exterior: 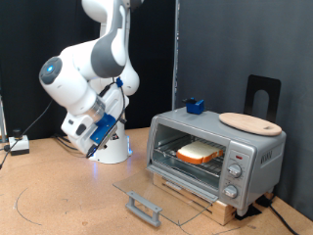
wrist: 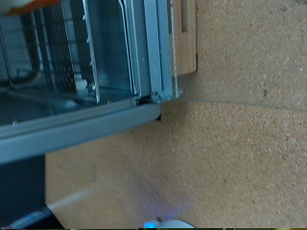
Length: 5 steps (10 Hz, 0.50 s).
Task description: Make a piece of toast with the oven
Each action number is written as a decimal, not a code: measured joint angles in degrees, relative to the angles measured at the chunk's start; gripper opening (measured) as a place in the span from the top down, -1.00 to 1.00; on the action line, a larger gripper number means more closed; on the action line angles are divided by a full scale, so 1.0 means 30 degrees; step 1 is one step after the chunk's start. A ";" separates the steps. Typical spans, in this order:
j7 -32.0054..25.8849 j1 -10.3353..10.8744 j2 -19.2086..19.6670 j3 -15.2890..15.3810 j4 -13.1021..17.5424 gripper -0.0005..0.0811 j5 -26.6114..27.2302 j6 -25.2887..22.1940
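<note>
The silver-grey oven stands on a wooden base at the exterior view's right. Its glass door is folded down flat, with the grey handle at the front. The piece of toast lies on the wire rack inside the oven. My gripper is folded back near the robot base at the exterior view's left, well away from the oven, and nothing shows between its fingers. The wrist view shows the oven's wire rack and front frame over the brown table. My fingers do not show there.
A round light wooden board and a small blue object lie on top of the oven. A black stand rises behind it. Cables and a small box lie at the exterior view's left edge.
</note>
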 joint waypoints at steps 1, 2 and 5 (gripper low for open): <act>0.0243 -0.0135 0.0940 -0.0125 0.0257 -0.99 -0.0014 0.0451; 0.0270 -0.0158 0.1752 -0.0249 0.0428 -0.99 -0.0404 0.1075; 0.0270 -0.0139 0.3940 -0.0479 0.0637 -0.99 -0.2583 0.3582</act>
